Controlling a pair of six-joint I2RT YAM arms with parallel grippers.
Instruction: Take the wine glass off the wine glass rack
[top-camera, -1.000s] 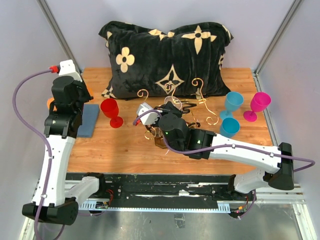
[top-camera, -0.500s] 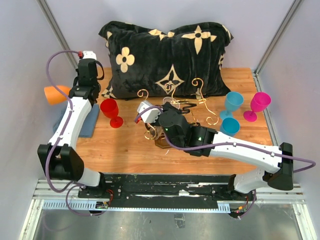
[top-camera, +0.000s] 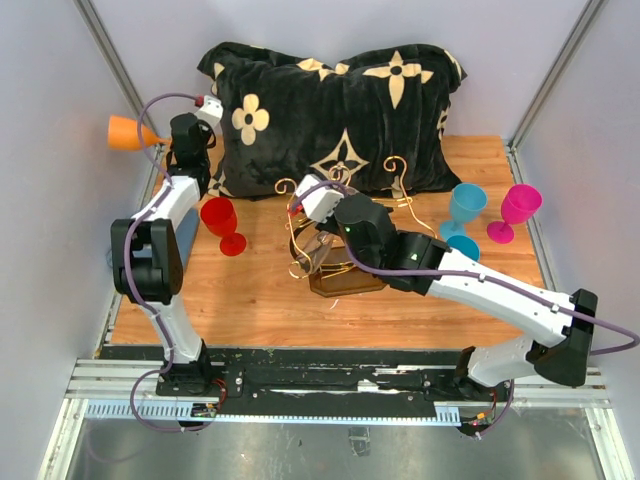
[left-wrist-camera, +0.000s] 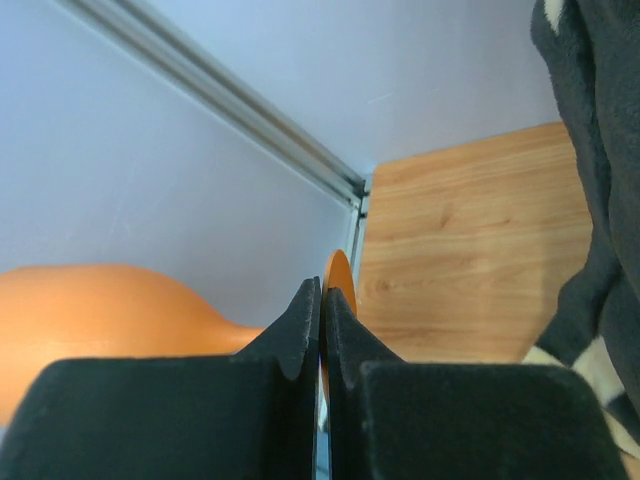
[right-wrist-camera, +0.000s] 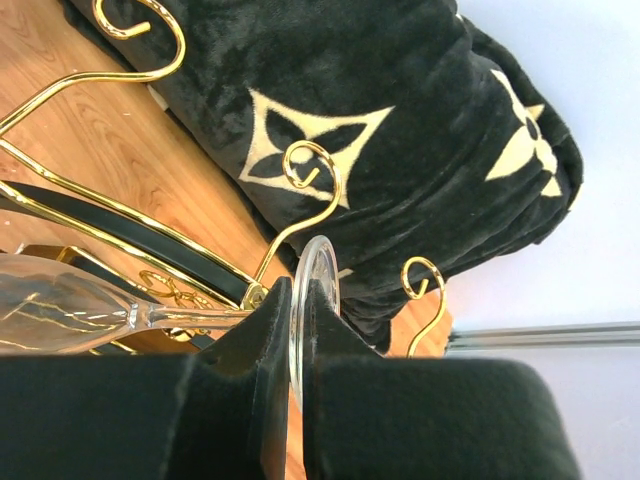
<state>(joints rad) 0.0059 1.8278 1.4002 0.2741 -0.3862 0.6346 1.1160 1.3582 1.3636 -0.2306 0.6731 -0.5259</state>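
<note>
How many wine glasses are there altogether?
6. Orange glass in the left tool, far left; clear glass in the right tool at the rack; red glass left of it; blue glass, partly hidden blue glass and pink glass at right.

Back of table (top-camera: 250, 300): pillow (top-camera: 330, 110) lay along the edge. The wine glass rack (top-camera: 350, 283) stood before it, mid-table. A lone goblet (top-camera: 222, 222) stood left of the rack; three goblets (top-camera: 466, 205) to its right.

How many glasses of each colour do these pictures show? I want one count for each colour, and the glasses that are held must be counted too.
Orange glass: 1
Red glass: 1
Blue glasses: 2
Pink glass: 1
Clear glass: 1
Total: 6
</note>
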